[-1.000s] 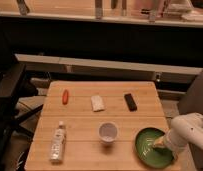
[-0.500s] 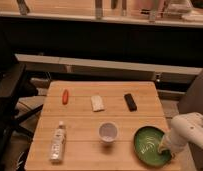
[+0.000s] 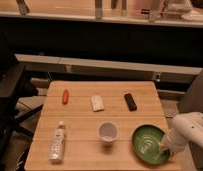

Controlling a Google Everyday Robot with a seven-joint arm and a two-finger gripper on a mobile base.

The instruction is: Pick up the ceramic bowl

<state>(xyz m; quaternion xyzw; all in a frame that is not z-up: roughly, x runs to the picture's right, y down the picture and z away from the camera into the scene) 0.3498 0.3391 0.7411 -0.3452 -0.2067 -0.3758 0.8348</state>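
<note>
The wooden table (image 3: 85,117) was the largest thing in view, its slatted top holding every object. The robot's white arm (image 3: 190,130) came in from the right edge, beside the table's front right corner.

The ceramic bowl (image 3: 147,142) sat at that front right corner, close to the table's edge. It was wide, shallow and round, glossy green with a darker rim and pale highlights on its inner surface. The gripper (image 3: 164,146) was at the bowl's right rim, its tip reaching down over the inside wall. Whether it was spread or pinching the rim could not be made out. Only the bowl's own green glaze showed inside it, apart from the gripper tip.

A clear plastic bottle (image 3: 57,142) with a label lay on its side near the front left, and its contents could not be told. A small white cup (image 3: 108,132) stood upright left of the bowl and apart from it, its pale inside showing.

Along the far side lay a black oblong object (image 3: 130,101), a white packet (image 3: 97,103) and a small red object (image 3: 65,96), well apart from each other.
</note>
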